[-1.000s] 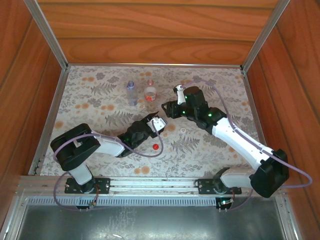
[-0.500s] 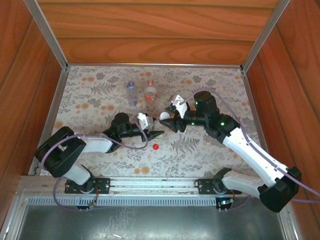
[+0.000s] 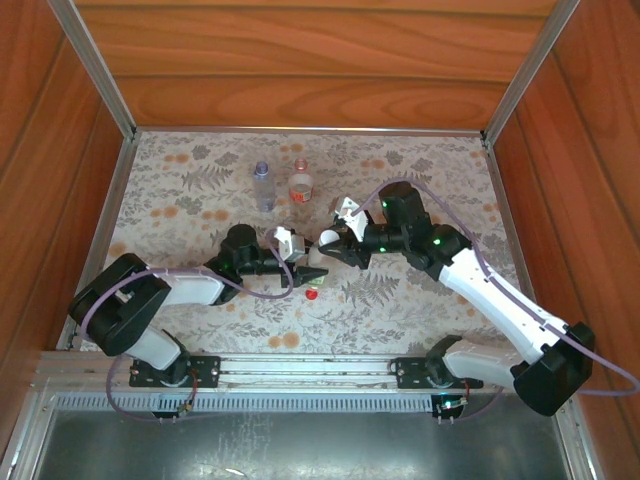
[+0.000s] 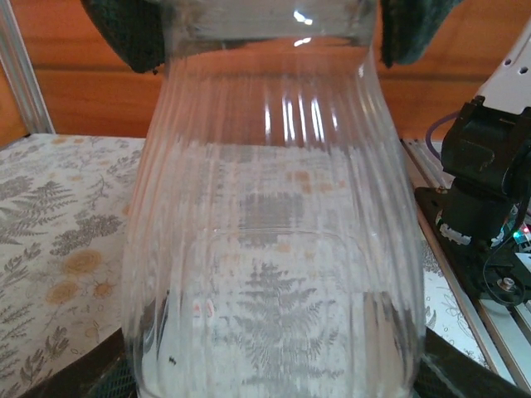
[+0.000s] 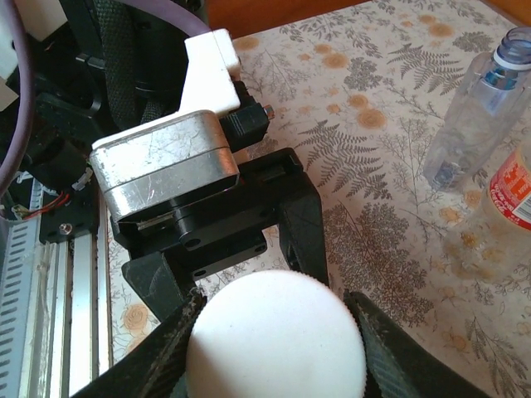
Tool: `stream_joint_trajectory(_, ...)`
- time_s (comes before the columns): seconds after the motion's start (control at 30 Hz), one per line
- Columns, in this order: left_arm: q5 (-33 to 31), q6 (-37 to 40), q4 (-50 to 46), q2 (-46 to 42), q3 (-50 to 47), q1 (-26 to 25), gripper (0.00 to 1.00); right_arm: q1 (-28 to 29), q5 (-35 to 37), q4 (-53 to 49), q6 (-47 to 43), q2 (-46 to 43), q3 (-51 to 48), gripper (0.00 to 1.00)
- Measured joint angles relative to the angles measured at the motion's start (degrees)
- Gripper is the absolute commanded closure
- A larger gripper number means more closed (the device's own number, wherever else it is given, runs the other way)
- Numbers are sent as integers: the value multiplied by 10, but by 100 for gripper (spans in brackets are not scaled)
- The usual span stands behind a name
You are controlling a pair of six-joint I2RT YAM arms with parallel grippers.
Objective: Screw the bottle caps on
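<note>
The right pincer (image 5: 278, 340) is clamped on the white cap (image 5: 275, 327), its two fingers (image 5: 176, 352) pressing the cap's sides. Facing it at close range, the left pincer (image 3: 306, 264) is closed around a clear ribbed bottle (image 4: 270, 232), with dark pads (image 4: 124, 33) flanking the bottle's wider end. Just on the bases' side of the left pincer's tip a red cap (image 3: 312, 294) lies on the fern-patterned table (image 3: 180, 210). Well beyond both pincers, toward the far wall, a bluish bottle (image 3: 262, 185) and a red-labelled bottle (image 3: 300, 183) stand side by side.
</note>
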Motion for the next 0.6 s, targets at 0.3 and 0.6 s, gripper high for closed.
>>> stream_joint_trajectory(0.3, -16, 7, 2, 24, 9, 1, 43, 0, 26, 16, 45, 5, 0, 70)
stream_joint_trajectory(0.6, -149, 24, -1, 16, 9, -27, 44, 0, 95, 50, 118, 13, -3, 73)
